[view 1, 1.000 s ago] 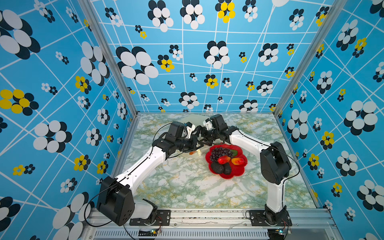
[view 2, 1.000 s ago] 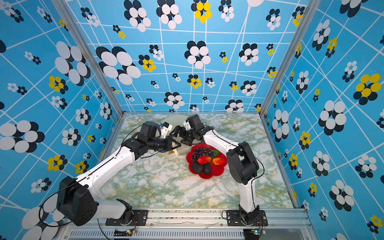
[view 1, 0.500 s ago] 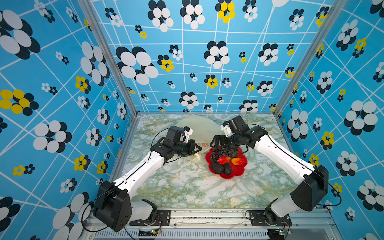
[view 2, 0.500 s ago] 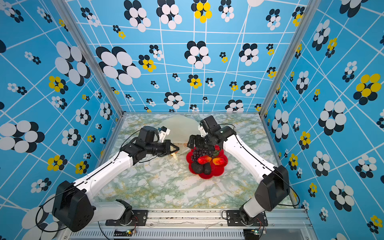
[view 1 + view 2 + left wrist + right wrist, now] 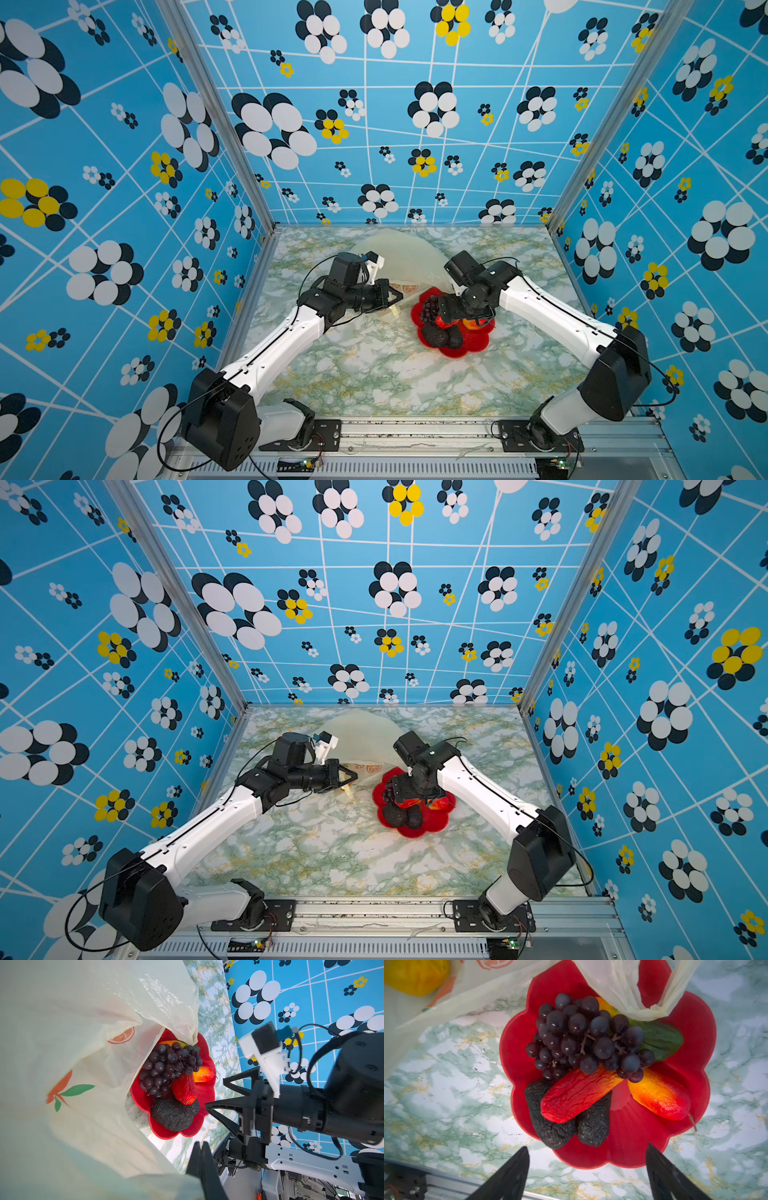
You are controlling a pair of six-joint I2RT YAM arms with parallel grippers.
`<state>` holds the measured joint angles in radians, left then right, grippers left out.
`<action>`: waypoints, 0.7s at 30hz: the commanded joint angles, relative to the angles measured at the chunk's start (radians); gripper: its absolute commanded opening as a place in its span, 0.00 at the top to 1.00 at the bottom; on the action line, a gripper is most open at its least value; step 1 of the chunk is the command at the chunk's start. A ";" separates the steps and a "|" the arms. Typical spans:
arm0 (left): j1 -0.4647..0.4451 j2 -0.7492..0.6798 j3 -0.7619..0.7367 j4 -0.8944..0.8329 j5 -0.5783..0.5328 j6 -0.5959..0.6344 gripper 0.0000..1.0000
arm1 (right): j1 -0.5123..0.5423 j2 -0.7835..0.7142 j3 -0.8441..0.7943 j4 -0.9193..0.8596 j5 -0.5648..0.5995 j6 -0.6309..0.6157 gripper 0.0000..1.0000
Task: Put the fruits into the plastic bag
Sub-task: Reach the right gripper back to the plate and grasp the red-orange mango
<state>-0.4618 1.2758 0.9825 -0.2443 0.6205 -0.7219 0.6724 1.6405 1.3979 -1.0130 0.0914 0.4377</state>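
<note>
Our left gripper (image 5: 201, 1147) pinches the plastic bag (image 5: 83, 1064) over the middle of the table (image 5: 374, 374). Our right gripper (image 5: 587, 1145) hangs spread over the fruits (image 5: 583, 1043) on the red plate (image 5: 633, 1147). Next we should lower and close on 1 fruit.

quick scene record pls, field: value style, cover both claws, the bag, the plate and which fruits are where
left claw: shut on the plastic bag, whose mouth is open toward the plate
right claw: open, empty, above the plate
plate: red, flower-shaped, on the marble table
on plate: grape bunch, red piece, red-orange piece, two black bumpy pieces, green piece
off plate: yellow piece, in the bag
bag handle: draped over the plate's rim
</note>
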 commanded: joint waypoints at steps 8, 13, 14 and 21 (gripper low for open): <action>0.011 -0.026 -0.008 -0.046 -0.012 0.041 1.00 | 0.062 0.153 0.122 -0.036 0.105 0.016 0.13; 0.012 -0.022 -0.009 -0.044 -0.013 0.044 1.00 | 0.072 0.205 0.140 -0.055 0.144 0.012 0.15; 0.014 -0.023 -0.010 -0.044 -0.013 0.043 1.00 | 0.074 0.212 0.137 -0.056 0.152 0.011 0.16; 0.014 -0.016 -0.009 -0.042 -0.017 0.037 1.00 | 0.075 0.238 0.105 -0.048 0.198 0.001 0.17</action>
<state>-0.4572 1.2583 0.9825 -0.2699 0.6132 -0.7036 0.7395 1.8565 1.5139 -1.0313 0.2420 0.4408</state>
